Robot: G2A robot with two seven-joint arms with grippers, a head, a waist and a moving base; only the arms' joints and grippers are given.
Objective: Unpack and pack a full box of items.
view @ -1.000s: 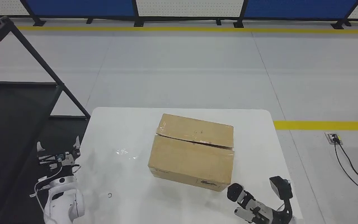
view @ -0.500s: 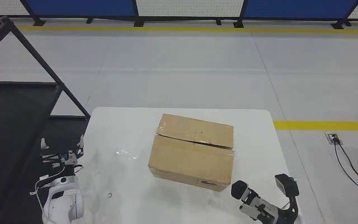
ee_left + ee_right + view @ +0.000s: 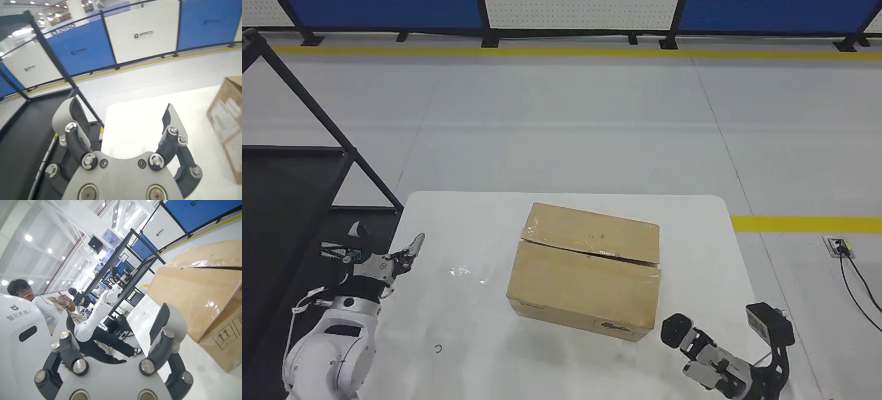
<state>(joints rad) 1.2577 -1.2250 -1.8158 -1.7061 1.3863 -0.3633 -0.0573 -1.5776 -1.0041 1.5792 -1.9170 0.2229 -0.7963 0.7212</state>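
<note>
The closed brown cardboard box [image 3: 587,270] sits mid white table [image 3: 462,215]; left gripper [image 3: 122,109] and right gripper [image 3: 116,321] flank it, jaws wide, empty; best to approach its top seam squarely.

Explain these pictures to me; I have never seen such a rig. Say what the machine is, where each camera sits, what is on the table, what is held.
This is a two-armed robot at a white table. The top view looks down from above its arms. The other two pictures come from cameras on its wrists, each looking past its own two-fingered end effector, the part that grasps. The left end effector is at the table's edge; the right end effector is beside the cardboard box, which sits mid-table with its flaps closed. A clear scrap and a tiny ring, too small to identify, also lie there. Both end effectors are open and hold nothing.
</note>
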